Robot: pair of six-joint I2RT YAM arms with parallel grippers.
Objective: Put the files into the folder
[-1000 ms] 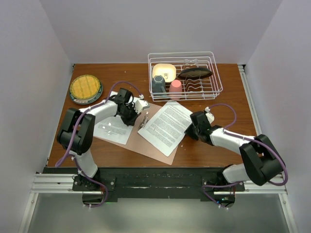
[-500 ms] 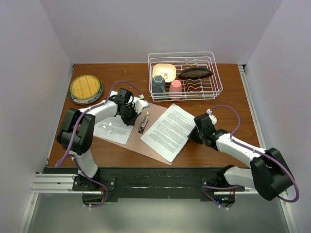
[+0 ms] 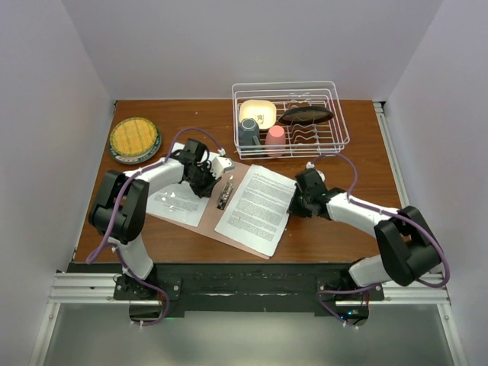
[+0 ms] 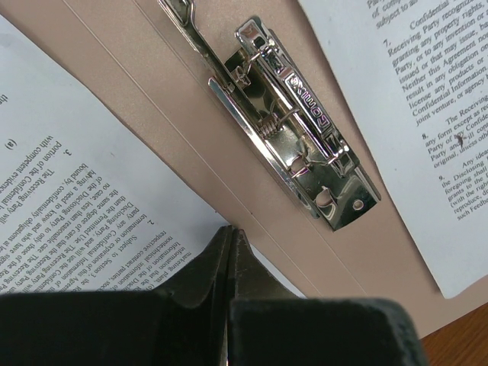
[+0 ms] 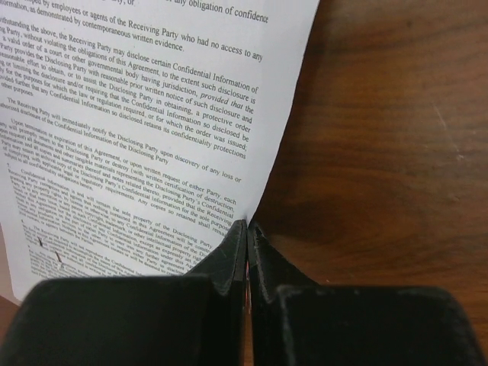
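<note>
The salmon-pink folder (image 3: 211,224) lies open on the table, its silver clip (image 3: 224,194) on the spine. One printed sheet (image 3: 177,203) lies on the left leaf. My left gripper (image 3: 204,181) is shut, its tips resting at that sheet's (image 4: 76,221) edge beside the clip (image 4: 297,145) on the folder (image 4: 152,99). The other sheet (image 3: 255,210) lies over the right leaf. My right gripper (image 3: 297,202) is shut on that sheet's right edge; in the right wrist view the paper (image 5: 137,137) curls up into the gripper (image 5: 248,226).
A white wire dish rack (image 3: 339,122) at the back holds a yellow bowl, a dark cup, a pink cup and a dark oval thing. A plate with a yellow round mat (image 3: 134,139) sits at the back left. Bare wood (image 5: 381,152) lies right of the sheet.
My right gripper has moved left and slightly back, dragging its sheet further onto the folder's right leaf and turning it. The left arm and left sheet have not moved.
</note>
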